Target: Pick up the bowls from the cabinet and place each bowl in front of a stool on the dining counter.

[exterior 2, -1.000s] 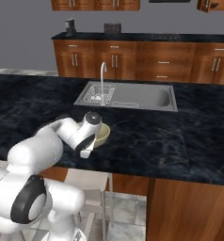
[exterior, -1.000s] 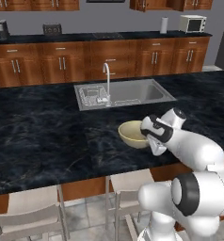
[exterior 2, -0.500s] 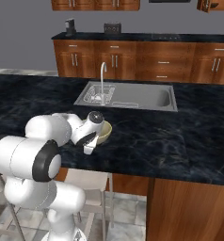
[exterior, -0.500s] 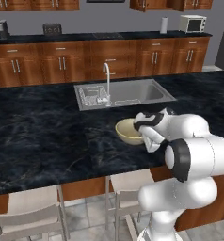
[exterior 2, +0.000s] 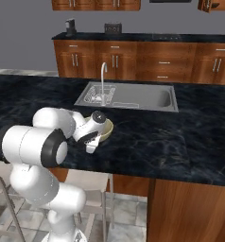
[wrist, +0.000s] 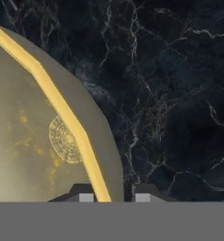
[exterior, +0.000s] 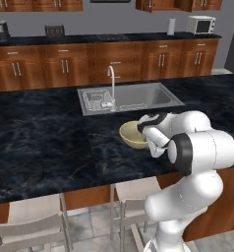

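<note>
Fingers (wrist: 114, 192) of the white arm straddle the rim of the glossy cream-beige ceramic bowl (exterior: 133, 134), one dark tip inside the wall and one outside. The rim runs up between them with a sliver of room on either side, so they look slightly apart, though I cannot tell for sure whether the pads touch the rim.

That bowl sits upright on the black white-veined marble table (exterior: 45, 142), near its front edge and roughly above a pale stool (exterior: 138, 197) tucked beneath. A second pale stool (exterior: 33, 227) stands further left with no bowl on the marble before it.

Beyond the bowl lies the steel sink (exterior 2: 133, 97) with its tall curved faucet (exterior: 111, 81), sunk into the same marble top. Farthest back run the reddish-brown wall drawers and a white microwave (exterior: 201, 24).

My judgement is that the main risk is the lift-off: if a fingertip drags on the rim as the hand rises, the bowl could tip or skid toward the table edge. A sideways pull-away would likewise shove it out of place.
</note>
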Motion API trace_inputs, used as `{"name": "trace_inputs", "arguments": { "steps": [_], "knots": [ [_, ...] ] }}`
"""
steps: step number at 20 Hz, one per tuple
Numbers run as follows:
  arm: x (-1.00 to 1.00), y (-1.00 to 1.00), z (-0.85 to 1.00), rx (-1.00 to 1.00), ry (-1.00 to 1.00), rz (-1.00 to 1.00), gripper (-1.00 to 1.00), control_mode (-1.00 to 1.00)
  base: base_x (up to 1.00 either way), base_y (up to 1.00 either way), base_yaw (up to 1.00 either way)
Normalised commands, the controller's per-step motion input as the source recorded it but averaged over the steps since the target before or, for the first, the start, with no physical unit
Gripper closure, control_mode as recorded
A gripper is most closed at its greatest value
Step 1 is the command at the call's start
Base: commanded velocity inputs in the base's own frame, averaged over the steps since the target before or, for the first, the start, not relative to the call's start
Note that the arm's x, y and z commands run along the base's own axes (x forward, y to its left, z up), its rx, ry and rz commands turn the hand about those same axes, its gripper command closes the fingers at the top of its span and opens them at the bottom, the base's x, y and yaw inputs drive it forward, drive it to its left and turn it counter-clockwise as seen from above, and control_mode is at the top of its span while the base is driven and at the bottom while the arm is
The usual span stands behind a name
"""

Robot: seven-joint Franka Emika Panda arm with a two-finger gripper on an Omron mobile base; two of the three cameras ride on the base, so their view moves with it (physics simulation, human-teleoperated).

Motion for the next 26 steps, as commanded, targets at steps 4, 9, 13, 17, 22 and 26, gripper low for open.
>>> {"name": "trace_inputs", "arguments": {
  "steps": [4, 9, 13, 17, 22, 26],
  "knots": [
    [0.0, 0.0, 0.0, 0.0, 0.0, 0.0, -1.0, -1.0, 0.0, 0.0, 0.0],
    [-0.28, 0.0, 0.36, 0.0, -0.33, 0.0, -1.0, -1.0, 0.0, 0.0, 0.0],
    [-0.08, -0.05, 0.95, 0.0, -0.31, 0.05, -1.0, -1.0, 0.0, 0.0, 0.0],
    [-0.16, -0.04, 1.0, -0.01, -0.16, 0.02, -1.0, -1.0, 0.0, 0.0, 0.0],
    [-0.84, 0.0, 1.0, -0.14, -0.08, 0.0, -1.0, -1.0, 0.0, 0.0, 0.0],
    [-1.0, 0.0, 1.0, -0.14, -0.02, 0.0, -1.0, -1.0, 0.0, 0.0, 0.0]
  ]
}}
